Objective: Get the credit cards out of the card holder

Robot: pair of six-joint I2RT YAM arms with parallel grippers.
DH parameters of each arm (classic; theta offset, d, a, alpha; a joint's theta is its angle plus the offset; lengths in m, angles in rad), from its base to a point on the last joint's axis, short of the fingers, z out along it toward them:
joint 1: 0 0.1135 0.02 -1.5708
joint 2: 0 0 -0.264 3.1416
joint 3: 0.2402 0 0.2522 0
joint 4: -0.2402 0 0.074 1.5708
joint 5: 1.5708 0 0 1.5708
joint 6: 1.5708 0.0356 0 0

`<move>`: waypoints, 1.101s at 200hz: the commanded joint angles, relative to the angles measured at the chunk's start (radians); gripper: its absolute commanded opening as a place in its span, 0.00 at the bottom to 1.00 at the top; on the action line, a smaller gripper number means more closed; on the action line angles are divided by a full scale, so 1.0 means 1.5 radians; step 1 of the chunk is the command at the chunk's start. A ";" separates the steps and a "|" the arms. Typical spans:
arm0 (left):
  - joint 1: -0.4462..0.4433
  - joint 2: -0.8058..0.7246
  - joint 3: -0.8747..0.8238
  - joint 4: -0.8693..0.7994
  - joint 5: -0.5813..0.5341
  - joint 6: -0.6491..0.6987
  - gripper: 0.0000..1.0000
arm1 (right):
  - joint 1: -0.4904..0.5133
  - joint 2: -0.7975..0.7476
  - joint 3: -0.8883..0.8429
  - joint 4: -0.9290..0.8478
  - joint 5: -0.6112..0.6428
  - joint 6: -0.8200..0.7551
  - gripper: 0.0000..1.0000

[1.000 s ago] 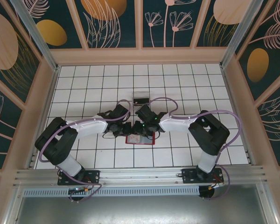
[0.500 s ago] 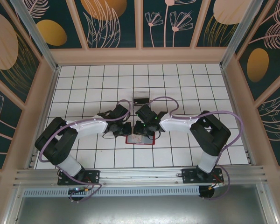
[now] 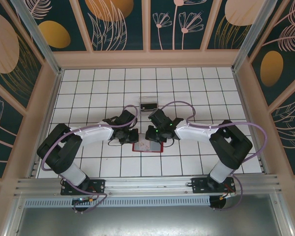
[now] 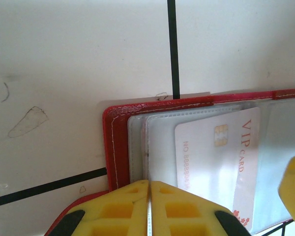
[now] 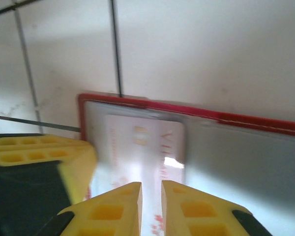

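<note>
The red card holder (image 3: 139,150) lies open on the tiled table between both grippers. Its red rim (image 4: 113,142) frames clear pockets, and a white credit card (image 4: 211,157) with a chip and red "VIP CARD" lettering sits in one pocket. My left gripper (image 4: 149,186) is shut on the thin edge of a clear pocket at the holder's left end. My right gripper (image 5: 151,189) hovers over the same card (image 5: 142,147), blurred. Its jaws stand a narrow gap apart, with the card showing face-on through the gap. In the top view the left gripper (image 3: 132,135) and right gripper (image 3: 151,135) nearly meet.
A small clear plastic box (image 3: 148,103) stands two tiles behind the holder. The left gripper's yellow finger (image 5: 39,157) sits close beside my right fingers. Wooden walls border the table (image 3: 211,88) on three sides, with free tiles all round.
The right arm has swung its elbow outward to the right, and its gripper has shifted slightly right. Its jaws have narrowed. The left gripper has stayed shut in place.
</note>
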 commanded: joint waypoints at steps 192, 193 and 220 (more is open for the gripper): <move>-0.002 0.044 0.007 -0.065 -0.008 0.027 0.06 | -0.026 0.005 -0.069 0.091 -0.062 -0.011 0.17; -0.001 0.044 0.007 -0.065 -0.008 0.027 0.06 | -0.026 0.005 -0.069 0.091 -0.062 -0.010 0.17; -0.002 0.047 0.007 -0.067 -0.010 0.028 0.06 | -0.027 0.008 -0.070 0.091 -0.060 -0.009 0.17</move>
